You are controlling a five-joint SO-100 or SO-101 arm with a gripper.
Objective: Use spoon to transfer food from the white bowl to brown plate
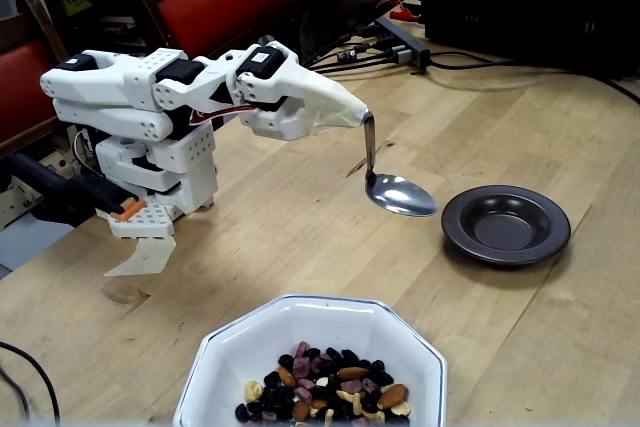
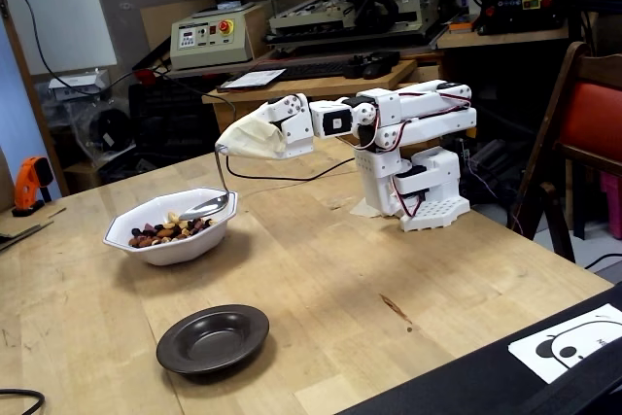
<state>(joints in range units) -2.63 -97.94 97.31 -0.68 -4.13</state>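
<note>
In a fixed view my spoon (image 1: 398, 192) hangs above the bench (image 1: 300, 227), left of the plate (image 1: 506, 224), with the bowl (image 1: 312, 359) holding trail mix (image 1: 325, 385) nearer the camera.

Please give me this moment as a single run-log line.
spoon: empty, in air | food: in white bowl | brown plate: empty | jaws: sheathed, state unseen
</note>
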